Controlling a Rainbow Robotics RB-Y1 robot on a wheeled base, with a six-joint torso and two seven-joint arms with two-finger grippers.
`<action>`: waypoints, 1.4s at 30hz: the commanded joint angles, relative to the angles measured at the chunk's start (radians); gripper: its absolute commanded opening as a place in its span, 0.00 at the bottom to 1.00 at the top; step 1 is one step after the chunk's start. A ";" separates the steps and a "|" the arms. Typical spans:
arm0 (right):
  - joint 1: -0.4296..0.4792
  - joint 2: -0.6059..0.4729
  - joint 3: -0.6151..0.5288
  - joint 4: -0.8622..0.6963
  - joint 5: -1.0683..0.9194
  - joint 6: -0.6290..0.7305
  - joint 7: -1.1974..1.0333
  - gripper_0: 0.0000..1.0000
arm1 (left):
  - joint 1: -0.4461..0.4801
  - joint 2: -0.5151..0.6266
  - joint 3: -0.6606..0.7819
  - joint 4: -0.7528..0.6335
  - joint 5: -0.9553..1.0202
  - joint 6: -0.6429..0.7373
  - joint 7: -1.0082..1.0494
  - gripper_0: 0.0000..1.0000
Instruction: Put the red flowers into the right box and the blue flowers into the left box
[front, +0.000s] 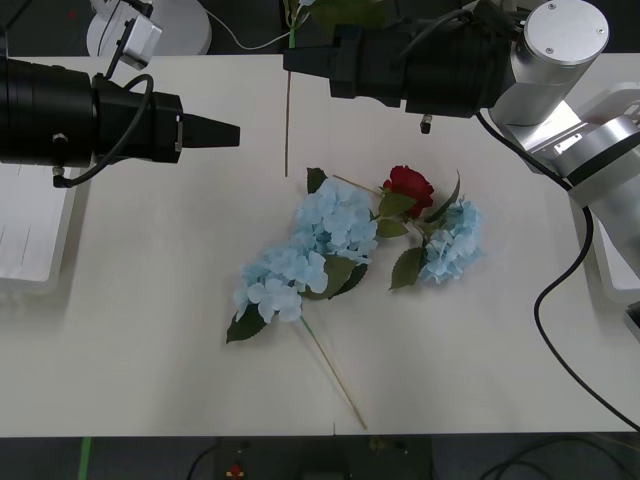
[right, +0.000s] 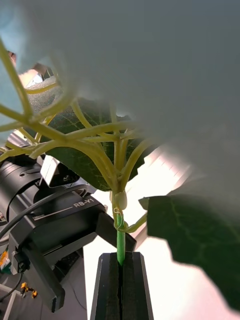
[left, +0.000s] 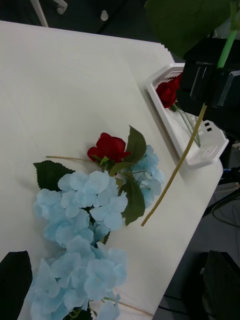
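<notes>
Closest to my right wrist camera, the right gripper (right: 120, 280) is clenched on a green stem (right: 120, 240) whose blurred blue petals block much of that picture. On the front camera I see that stem (front: 287, 120) hanging over the table's (front: 150, 350) upper middle, while blue flowers (front: 310, 250) and one red flower (front: 408, 185) lie tangled at centre. My left gripper (front: 215, 132) hovers upper left, open and empty; the left wrist camera adds the right box (left: 200, 150) holding red roses (left: 167, 92).

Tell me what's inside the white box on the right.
The right box holds red flowers: one red bloom with stems running along the floor. The right gripper above hides part of it.
</notes>
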 joint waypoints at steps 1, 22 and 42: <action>-0.055 0.025 0.006 -0.028 -0.015 -0.007 0.014 0.00 | 0.002 -0.040 -0.043 0.017 0.069 -0.102 -0.093 1.00; -0.055 0.028 0.008 -0.028 -0.020 -0.007 0.012 0.00 | -0.035 -0.109 -0.285 0.020 0.082 -0.395 -0.114 0.00; -0.055 0.030 0.008 -0.028 -0.026 -0.007 0.009 0.00 | -0.053 -0.123 -0.291 0.050 0.080 -0.412 -0.117 0.00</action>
